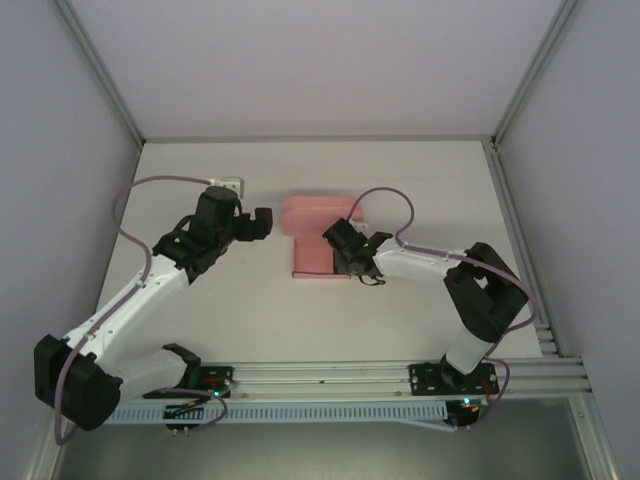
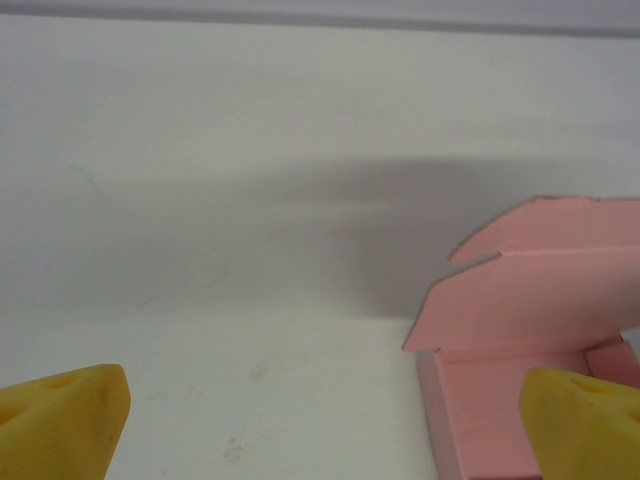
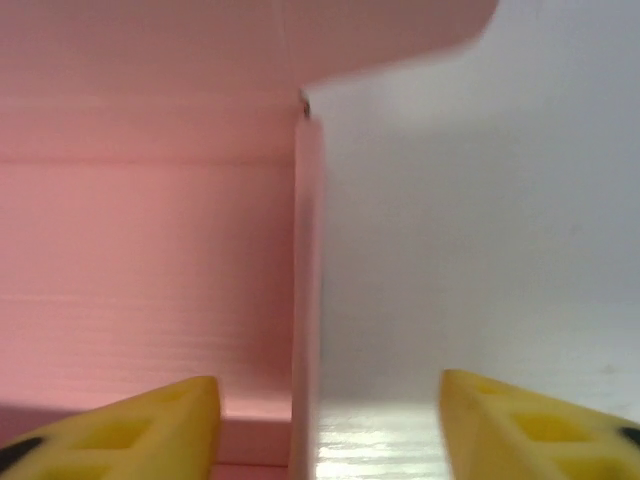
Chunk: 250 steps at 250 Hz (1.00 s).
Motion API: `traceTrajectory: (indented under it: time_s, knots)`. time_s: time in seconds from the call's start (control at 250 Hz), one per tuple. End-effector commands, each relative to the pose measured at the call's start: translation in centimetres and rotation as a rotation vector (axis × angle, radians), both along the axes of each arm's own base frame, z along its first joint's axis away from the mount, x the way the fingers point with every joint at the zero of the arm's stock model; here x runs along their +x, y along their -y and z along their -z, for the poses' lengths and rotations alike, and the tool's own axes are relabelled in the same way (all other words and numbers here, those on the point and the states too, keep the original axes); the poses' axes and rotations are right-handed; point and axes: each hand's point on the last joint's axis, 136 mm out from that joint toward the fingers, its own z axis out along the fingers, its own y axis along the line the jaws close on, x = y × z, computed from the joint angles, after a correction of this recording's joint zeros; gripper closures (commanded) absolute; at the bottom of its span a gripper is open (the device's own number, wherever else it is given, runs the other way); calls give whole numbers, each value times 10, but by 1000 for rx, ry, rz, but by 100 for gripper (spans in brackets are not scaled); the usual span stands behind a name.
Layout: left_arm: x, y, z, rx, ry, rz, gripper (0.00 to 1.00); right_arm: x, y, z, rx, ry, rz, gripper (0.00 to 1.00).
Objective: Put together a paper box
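The salmon-pink paper box [image 1: 312,245] lies mid-table as a shallow tray with its lid flap [image 1: 315,212] standing up at the far side. My right gripper [image 1: 348,258] hangs over the box's right wall. In the right wrist view it [image 3: 325,430] is open, with the thin upright wall [image 3: 308,300] between the yellow fingertips [image 3: 130,425] and touching neither. My left gripper [image 1: 264,224] is open just left of the box. In the left wrist view it [image 2: 325,430] has bare table between its fingers [image 2: 60,420], and the box [image 2: 520,300] sits at the right.
The small white block [image 1: 228,187] on the left arm's wrist is its camera mount. Aluminium frame rails run along the right edge [image 1: 520,250] and the front [image 1: 330,375]. Pale walls enclose the table on three sides.
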Motion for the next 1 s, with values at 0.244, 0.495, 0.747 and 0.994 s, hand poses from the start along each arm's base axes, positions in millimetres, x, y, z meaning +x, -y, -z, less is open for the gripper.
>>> traceTrajectory:
  time_s: [0.244, 0.495, 0.747, 0.994]
  knots:
    - [13, 64, 8, -24, 89, 456, 0, 51, 0, -118, -28, 422, -337, 0]
    - [38, 73, 35, 7, 52, 685, 0, 88, 9, -120, 127, 381, -714, 0]
    - [47, 85, 72, 68, -53, 822, 4, 97, 9, -88, 203, 158, -826, 27]
    - [45, 90, 67, 36, -54, 837, 39, 89, 2, -80, 262, 110, -858, 58]
